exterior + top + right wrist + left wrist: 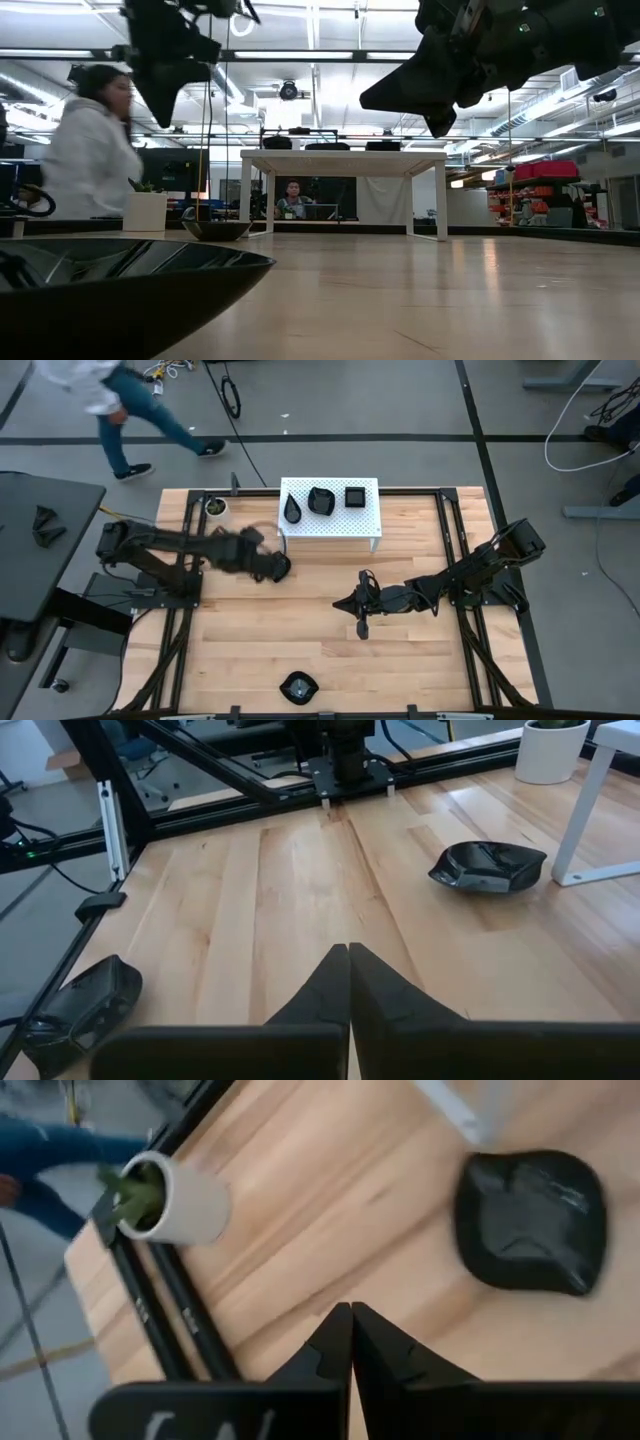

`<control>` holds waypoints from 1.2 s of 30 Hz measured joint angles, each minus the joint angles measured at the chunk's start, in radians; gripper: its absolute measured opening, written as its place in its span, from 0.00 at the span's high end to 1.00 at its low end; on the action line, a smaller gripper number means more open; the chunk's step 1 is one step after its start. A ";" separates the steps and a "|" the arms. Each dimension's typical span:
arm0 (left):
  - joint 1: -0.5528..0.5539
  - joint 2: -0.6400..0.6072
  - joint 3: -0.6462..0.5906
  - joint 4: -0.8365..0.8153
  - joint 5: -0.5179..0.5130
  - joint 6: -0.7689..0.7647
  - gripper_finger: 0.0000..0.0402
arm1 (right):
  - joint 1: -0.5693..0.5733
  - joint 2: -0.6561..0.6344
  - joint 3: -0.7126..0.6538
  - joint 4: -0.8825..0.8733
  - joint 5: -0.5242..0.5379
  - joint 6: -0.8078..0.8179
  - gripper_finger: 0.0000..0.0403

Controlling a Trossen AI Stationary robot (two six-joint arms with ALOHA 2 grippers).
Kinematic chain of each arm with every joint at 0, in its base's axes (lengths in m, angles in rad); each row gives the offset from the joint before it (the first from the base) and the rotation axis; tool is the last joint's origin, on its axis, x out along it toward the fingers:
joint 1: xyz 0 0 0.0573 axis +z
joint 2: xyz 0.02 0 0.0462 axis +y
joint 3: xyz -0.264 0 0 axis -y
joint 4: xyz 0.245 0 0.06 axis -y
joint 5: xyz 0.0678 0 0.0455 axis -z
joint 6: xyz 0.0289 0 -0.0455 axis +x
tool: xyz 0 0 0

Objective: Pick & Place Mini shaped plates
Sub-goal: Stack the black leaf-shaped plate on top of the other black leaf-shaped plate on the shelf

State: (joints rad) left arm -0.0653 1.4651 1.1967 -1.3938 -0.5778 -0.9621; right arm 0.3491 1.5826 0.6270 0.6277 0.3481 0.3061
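Observation:
Three mini shaped plates, glossy black, lie on top of the small white stand (330,510) at the far side: a teardrop one (292,510), a lobed one (321,500) and a square one (355,496). Another lobed plate (530,1220) (487,867) rests on the wood beside the stand's left leg. One more plate (298,686) lies at the near edge. My left gripper (350,1315) (283,568) hovers shut near the stand's left front corner, above the wood, holding nothing. My right gripper (348,952) (345,603) hangs shut over the table's middle.
A white cup with a green plant (214,506) (170,1198) stands at the far left corner. Black frame rails (180,630) run along both sides of the table. A person (130,405) walks past beyond the far edge. Bare wood lies between the two arms.

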 joint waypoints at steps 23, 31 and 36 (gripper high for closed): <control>-0.107 -0.180 -0.781 1.211 -0.054 -0.300 0.52 | 0.011 0.000 0.000 0.016 0.003 -0.009 1.00; -0.037 -0.176 -0.930 1.499 -0.043 -0.249 0.64 | 0.011 0.000 0.000 0.023 0.003 -0.008 1.00; -0.056 -0.176 -0.920 1.517 -0.042 -0.200 0.81 | 0.010 0.000 0.000 0.023 0.003 -0.008 1.00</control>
State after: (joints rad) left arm -0.1211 1.2896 0.2764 0.1233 -0.6202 -1.1617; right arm 0.3595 1.5826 0.6270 0.6510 0.3511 0.2977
